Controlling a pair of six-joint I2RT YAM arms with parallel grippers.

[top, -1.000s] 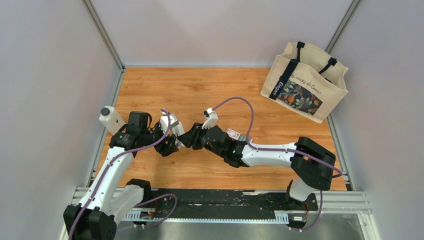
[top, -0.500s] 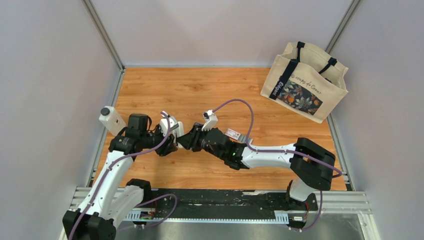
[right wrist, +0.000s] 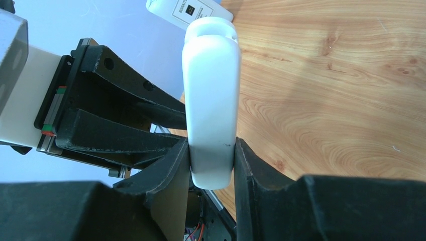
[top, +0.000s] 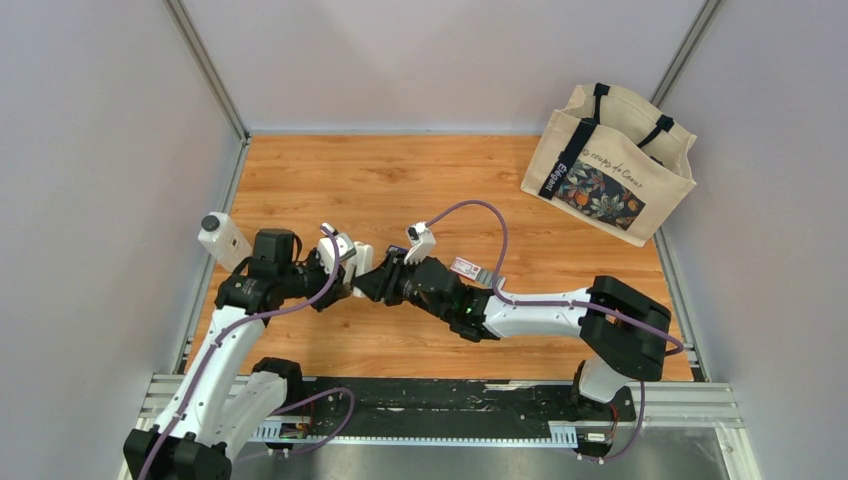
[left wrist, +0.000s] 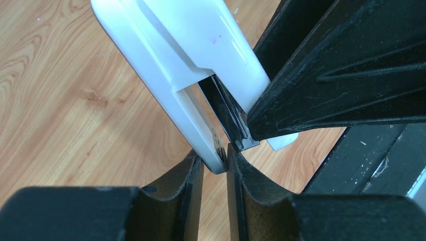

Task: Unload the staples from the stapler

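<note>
The stapler (right wrist: 211,100) was seen as a smooth, glossy white plastic body, oblong with rounded ends, and was held off the wood-grain laminate tabletop (top: 400,180) between the two arms. In the right wrist view its front end was pinched between the matte black, ribbed fingers of the right gripper (right wrist: 212,145), one pad pressed flat against each side. In the left wrist view the stapler was shown parted at the front: a thick upper shell, a thin white lower arm and a black inner rail (left wrist: 228,113) exposed between them. The rounded tip of that lower arm lay between the fingers of the left gripper (left wrist: 215,156), which were drawn in narrowly, both pads appearing to touch it. A white box (top: 222,238) with a black round cap was set at the table's left edge; its printed label was too small to be read. A beige canvas tote bag (top: 608,165) with black straps and a floral panel was stood at the far right, script reading "coups de Coeur" being partly legible on it.
</note>
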